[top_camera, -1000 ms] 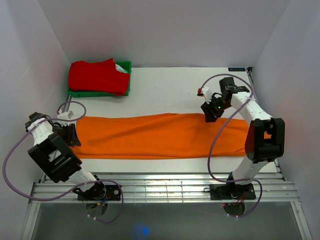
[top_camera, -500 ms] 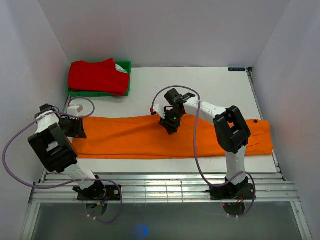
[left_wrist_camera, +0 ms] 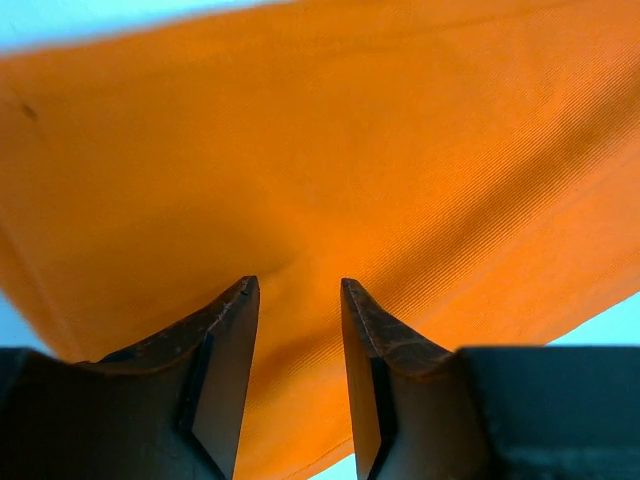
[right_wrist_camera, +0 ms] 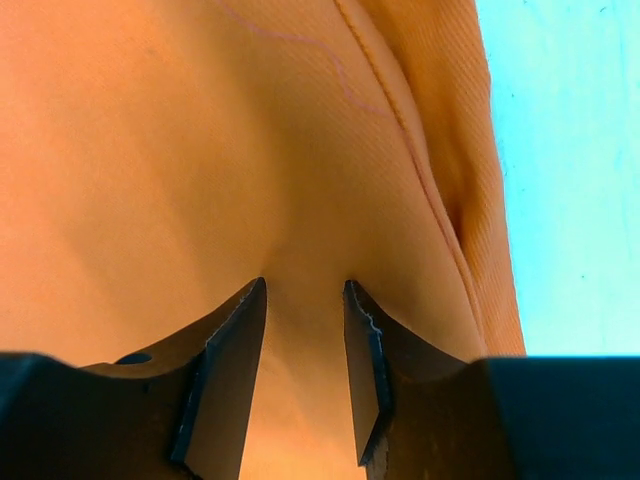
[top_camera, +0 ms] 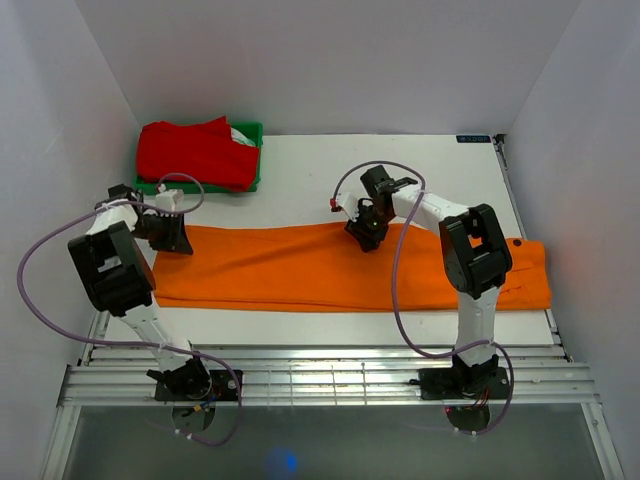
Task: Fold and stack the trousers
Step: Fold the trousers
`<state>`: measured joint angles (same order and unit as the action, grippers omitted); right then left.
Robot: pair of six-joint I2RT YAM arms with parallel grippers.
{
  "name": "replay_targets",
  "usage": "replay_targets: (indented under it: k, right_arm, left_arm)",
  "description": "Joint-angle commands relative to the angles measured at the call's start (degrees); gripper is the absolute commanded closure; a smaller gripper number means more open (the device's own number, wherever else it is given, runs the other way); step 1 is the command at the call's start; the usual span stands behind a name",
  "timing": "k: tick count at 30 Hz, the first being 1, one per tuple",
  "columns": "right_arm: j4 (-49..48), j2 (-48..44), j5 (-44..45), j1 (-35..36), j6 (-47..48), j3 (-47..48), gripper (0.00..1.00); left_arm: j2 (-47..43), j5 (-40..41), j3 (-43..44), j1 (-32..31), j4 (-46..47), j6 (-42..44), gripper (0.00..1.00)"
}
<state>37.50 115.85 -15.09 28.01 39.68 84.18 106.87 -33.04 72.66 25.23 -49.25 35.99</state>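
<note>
Lying flat across the table [top_camera: 400, 170], orange trousers [top_camera: 280, 270], left hand [top_camera: 174, 238] released over their left end, right hand [top_camera: 365, 233] at their far edge mid-length, grasp impossible to tell.

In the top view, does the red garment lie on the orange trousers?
No, the red garment rests on the green bin, apart from the trousers.

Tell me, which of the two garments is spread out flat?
The orange trousers, stretched long across the white table. The red garment is different: it sits bunched up in the green bin at the far left corner.
</note>
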Motion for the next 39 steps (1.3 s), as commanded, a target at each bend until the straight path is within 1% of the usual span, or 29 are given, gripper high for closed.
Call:
replay_targets:
  k: [1, 2, 4, 5, 6, 7, 8, 9, 10, 12, 13, 14, 16, 20, 25, 29, 35, 39]
  right_arm:
    - [2.93, -5.28, -3.61, 2.21, 1.63, 0.36, 0.57]
    - [3.80, -7.11, -4.76, 3.27, 1.37, 0.80, 0.57]
    - [4.34, -8.88, -7.91, 6.86, 0.58, 1.51, 0.56]
    - [4.60, -9.85, -8.72, 8.27, 0.31, 1.69, 0.56]
    - [5.04, -10.12, -9.07, 11.33, 0.05, 2.38, 0.56]
    - [5.30, -10.21, -9.60, 12.93, -0.13, 2.83, 0.56]
    - [5.66, -10.03, -9.69, 14.43, -0.74, 3.26, 0.56]
    - [5.83, -9.77, -9.95, 16.09, -1.09, 3.70, 0.57]
    - [6.18, -9.42, -10.30, 18.90, -1.36, 4.49, 0.58]
    - [6.19, -7.67, -10.05, 21.46, -2.15, 5.11, 0.60]
    - [5.84, -6.96, -9.52, 23.56, -2.24, 5.29, 0.61]
    - [5.31, -5.65, -9.26, 24.28, -2.33, 5.46, 0.62]
    - [4.26, -4.41, -8.64, 26.12, -3.12, 5.29, 0.63]
    - [1.45, -1.78, -5.83, 28.24, -3.82, 4.94, 0.63]
    - [-0.58, -0.11, -1.79, 30.17, -3.65, 3.36, 0.64]
    - [-1.02, -0.01, -1.61, 31.23, -4.08, 1.69, 0.64]
    - [-2.16, -0.19, -0.03, 32.55, -4.09, -0.51, 0.63]
    - [-2.60, 0.86, 0.85, 32.63, -3.65, -0.69, 0.64]
  left_arm:
    - [-2.10, -3.62, 7.31, -0.01, -5.49, 6.01, 0.50]
    - [-3.76, -3.70, 9.06, 0.86, -6.63, 10.20, 0.49]
    - [-5.17, -4.40, 10.13, 2.01, -12.51, 16.62, 0.48]
    - [-5.79, -3.88, 10.39, 2.71, -14.27, 22.58, 0.48]
    - [-7.27, -3.53, 9.70, 3.32, -17.25, 25.68, 0.48]
    - [-8.07, -3.35, 9.17, 3.94, -18.76, 28.93, 0.48]
    - [-8.95, -2.65, 8.29, 5.34, -19.82, 31.92, 0.49]
    - [-10.35, -2.39, 6.46, 6.22, -21.48, 37.96, 0.50]
    - [-11.15, -2.21, 5.31, 7.19, -22.63, 41.76, 0.50]
    - [-12.55, -0.90, 2.41, 9.91, -25.18, 50.80, 0.51]
    - [-13.95, -0.45, -0.48, 10.88, -25.36, 57.03, 0.51]
    - [-14.49, -0.28, -1.72, 12.63, -25.36, 59.79, 0.50]
    - [-15.02, 0.43, -4.53, 13.78, -25.28, 66.02, 0.50]
    - [-15.90, 0.61, -8.14, 14.67, -22.29, 71.13, 0.50]
    - [-15.38, -0.45, -9.12, 14.67, -19.92, 72.91, 0.49]
    - [-13.88, 0.08, -8.85, 15.10, -19.83, 73.70, 0.49]
    - [-15.81, 1.74, -13.59, 15.46, -17.55, 79.85, 0.48]
    - [-15.99, 3.23, -16.41, 15.46, -12.81, 81.61, 0.50]
